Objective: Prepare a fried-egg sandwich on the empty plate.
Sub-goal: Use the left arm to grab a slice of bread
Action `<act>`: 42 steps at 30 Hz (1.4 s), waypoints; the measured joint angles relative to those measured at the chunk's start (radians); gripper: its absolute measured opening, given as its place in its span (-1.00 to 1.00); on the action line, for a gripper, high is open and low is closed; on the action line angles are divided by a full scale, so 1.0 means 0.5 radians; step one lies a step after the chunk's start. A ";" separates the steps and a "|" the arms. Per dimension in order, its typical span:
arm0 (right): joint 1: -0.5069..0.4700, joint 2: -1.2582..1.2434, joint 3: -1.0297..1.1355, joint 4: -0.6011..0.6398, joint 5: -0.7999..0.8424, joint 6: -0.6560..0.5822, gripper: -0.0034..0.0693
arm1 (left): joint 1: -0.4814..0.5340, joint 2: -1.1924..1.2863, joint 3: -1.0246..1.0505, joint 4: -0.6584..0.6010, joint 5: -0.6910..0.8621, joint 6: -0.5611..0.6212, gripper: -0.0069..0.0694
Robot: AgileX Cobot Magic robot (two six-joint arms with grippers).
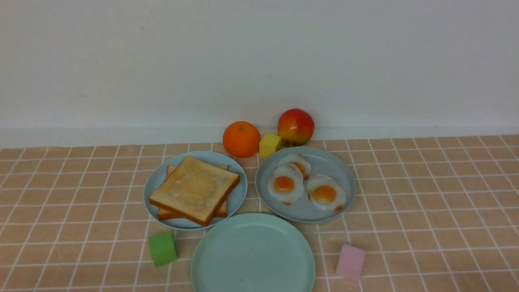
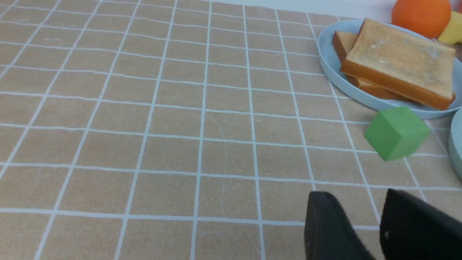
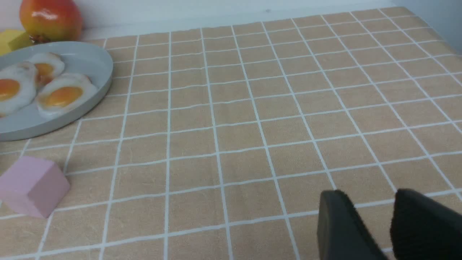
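The empty mint-green plate [image 1: 253, 253] sits at the front centre. Two stacked toast slices [image 1: 194, 188] lie on the light blue plate [image 1: 156, 182] behind it to the left. Three toy fried eggs [image 1: 286, 184] lie on the grey-blue plate [image 1: 336, 170] behind it to the right. Neither gripper shows in the front view. My left gripper [image 2: 357, 196] hangs over bare cloth, short of the toast [image 2: 400, 61], jaws close together and empty. My right gripper [image 3: 368, 195] hangs over bare cloth, well away from the eggs [image 3: 63, 95], jaws close together and empty.
An orange [image 1: 241, 138], a yellow cube [image 1: 269, 144] and a red apple [image 1: 295, 126] stand by the back wall. A green cube [image 1: 162, 248] lies left of the mint plate and a pink cube [image 1: 350, 262] lies right of it. A checked cloth covers the table.
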 joint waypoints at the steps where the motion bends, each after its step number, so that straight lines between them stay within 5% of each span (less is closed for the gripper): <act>1: 0.000 0.000 0.000 0.000 0.000 0.000 -0.25 | 0.000 0.000 0.000 0.000 0.000 0.000 -0.19; 35: -0.004 0.000 0.000 -0.002 -0.011 0.000 -0.25 | 0.000 0.000 0.000 -0.002 -0.009 0.000 -0.19; 42: -0.004 0.000 0.024 -0.002 -0.329 0.000 -0.25 | 0.000 0.000 0.000 -0.002 -0.210 0.000 -0.19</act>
